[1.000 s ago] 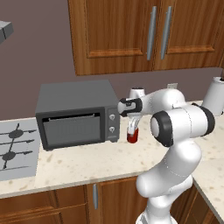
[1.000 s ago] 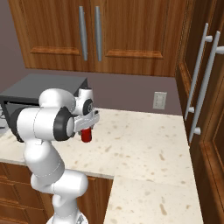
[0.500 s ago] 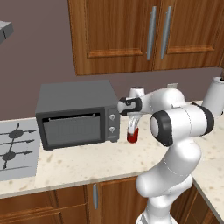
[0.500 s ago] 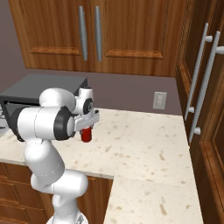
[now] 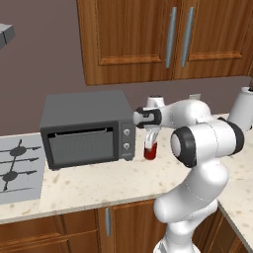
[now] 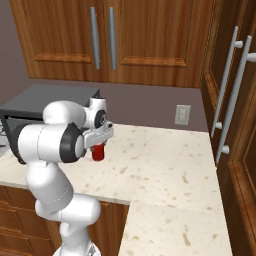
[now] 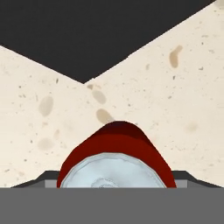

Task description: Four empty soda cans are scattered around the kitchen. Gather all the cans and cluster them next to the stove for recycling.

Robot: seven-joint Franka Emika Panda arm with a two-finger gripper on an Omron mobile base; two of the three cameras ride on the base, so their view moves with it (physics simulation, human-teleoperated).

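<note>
A red soda can (image 5: 150, 150) with a silvery top is held upright just above the speckled counter, just right of the grey oven. My gripper (image 5: 149, 138) comes down on it from above, shut on the soda can. From the right side the soda can (image 6: 98, 151) hangs under the hand (image 6: 97, 134). Looking along the hand, the soda can (image 7: 116, 153) sits between the two dark fingertips (image 7: 41, 178). The stove (image 5: 17, 168) lies at the far left of the counter, well away from the can.
A grey countertop oven (image 5: 86, 131) stands between the can and the stove. A white cylinder (image 5: 242, 108) is at the counter's right end. Wooden cabinets hang above, and a tall cabinet (image 6: 235, 125) closes the right side. A wall outlet (image 6: 182, 114) is behind the counter.
The fingers have drawn in against the soda can's sides. The arm and the can have risen slightly.
</note>
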